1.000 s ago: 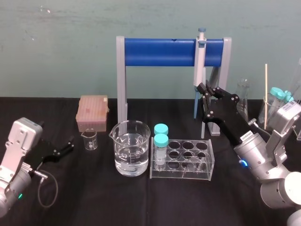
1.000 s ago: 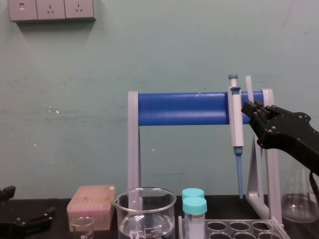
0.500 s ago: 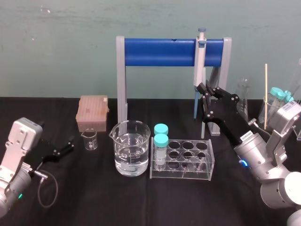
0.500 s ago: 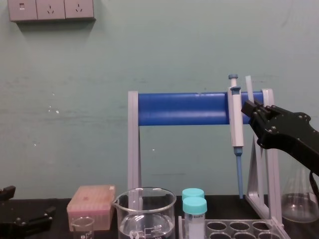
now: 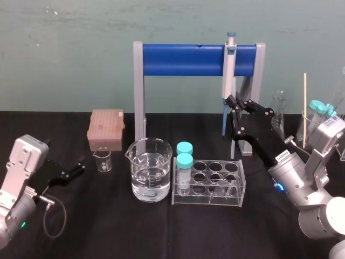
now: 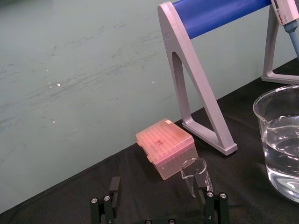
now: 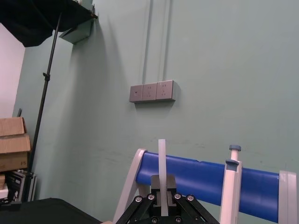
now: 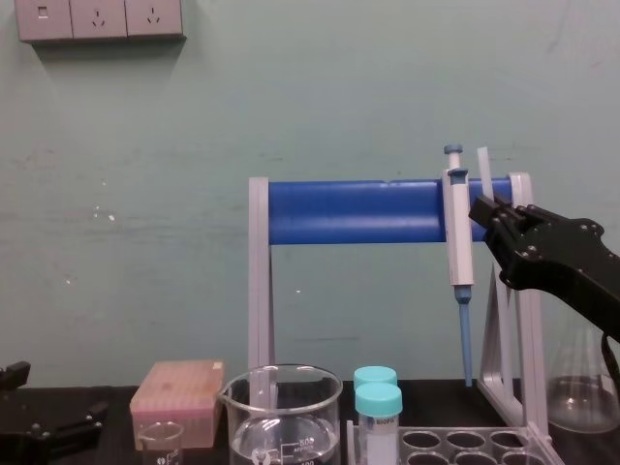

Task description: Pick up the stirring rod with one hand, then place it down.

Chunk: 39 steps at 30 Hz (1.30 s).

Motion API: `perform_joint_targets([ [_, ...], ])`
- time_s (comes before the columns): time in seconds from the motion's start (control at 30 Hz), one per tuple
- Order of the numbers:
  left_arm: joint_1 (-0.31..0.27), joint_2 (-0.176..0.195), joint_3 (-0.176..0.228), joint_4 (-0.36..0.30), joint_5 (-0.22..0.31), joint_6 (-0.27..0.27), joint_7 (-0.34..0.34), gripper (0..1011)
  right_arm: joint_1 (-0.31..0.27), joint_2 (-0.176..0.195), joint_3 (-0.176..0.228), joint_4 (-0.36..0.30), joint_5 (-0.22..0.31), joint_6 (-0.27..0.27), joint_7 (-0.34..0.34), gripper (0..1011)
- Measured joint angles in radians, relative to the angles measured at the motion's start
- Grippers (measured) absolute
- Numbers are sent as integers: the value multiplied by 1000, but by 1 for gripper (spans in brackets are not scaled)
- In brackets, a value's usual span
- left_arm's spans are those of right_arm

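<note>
Beside pipette (image 8: 457, 228) on blue stand (image 8: 358, 210), right gripper (image 8: 490, 208) clamps stirring rod (image 8: 482, 165) upright; tube rack (image 5: 210, 186), beaker (image 5: 151, 171) nearby. Left gripper (image 5: 78, 166) parked, fingers (image 6: 212, 205) spread. Nothing moved since.

Tip box (image 5: 105, 128) sat left of the stand (image 5: 183, 59), small beaker (image 5: 102, 160) just before it. Large beaker (image 5: 151, 170) stood before the stand's left leg, tube rack (image 5: 215, 184) to its right. Right end effector (image 5: 233, 101) held the stirring rod (image 8: 482, 167) upright beside the hanging pipette (image 5: 228, 70); left end effector (image 5: 81, 164) sat far left.
</note>
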Motion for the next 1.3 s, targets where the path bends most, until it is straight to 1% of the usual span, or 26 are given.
perform_joint_targets([
  [0.23, 0, 0, 0, 0, 0, 0, 0, 1000, 0, 0, 0, 0, 0, 0, 1, 69],
  [0.4, 0, 0, 0, 0, 0, 0, 0, 1000, 0, 0, 3, -2, 13, 13, 32, 69],
  [0.57, 0, 0, 0, 0, 0, 0, 0, 1000, -20, 7, 13, -33, 34, 48, 60, 69],
  [0.6, 0, 0, 0, 0, 0, 0, 0, 1000, -20, 7, 13, -33, 34, 48, 60, 69],
  [0.67, 0, 0, 0, 0, 0, 0, 0, 1000, -40, 14, 15, -56, 41, 72, 66, 69],
  [0.77, 0, 0, 0, 0, 0, 0, 0, 1000, -52, 20, 15, -71, 45, 85, 68, 69],
  [1.03, 0, 0, 0, 0, 0, 0, 0, 1000, -69, 32, 14, -86, 41, 106, 69, 69],
  [1.3, 0, 0, 0, 0, 0, 0, 0, 1000, -74, 38, 11, -83, 30, 112, 63, 69],
])
